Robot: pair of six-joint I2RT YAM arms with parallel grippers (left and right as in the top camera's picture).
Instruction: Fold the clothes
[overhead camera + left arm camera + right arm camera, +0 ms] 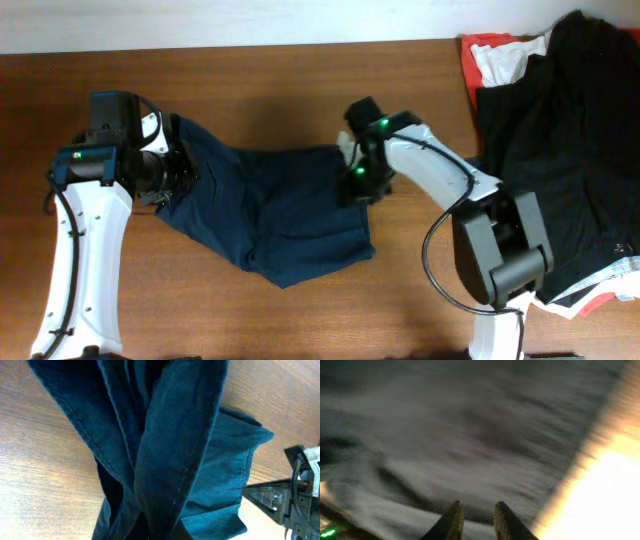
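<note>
The dark navy shorts [280, 215] lie spread on the wooden table [250, 70]. My left gripper [185, 172] is at their left edge and holds that edge bunched and raised. In the left wrist view the shorts [180, 450] hang in folds from the jaws and hide the fingers. My right gripper [358, 190] is at the shorts' right edge. In the blurred right wrist view its fingers [477, 505] stand a narrow gap apart just over the fabric [470, 435], with nothing seen between them.
A pile of black, white and orange-red clothes [560, 150] fills the table's right side, beside the right arm's base [500, 250]. The right arm also shows in the left wrist view [295, 495]. Bare wood lies in front and behind the shorts.
</note>
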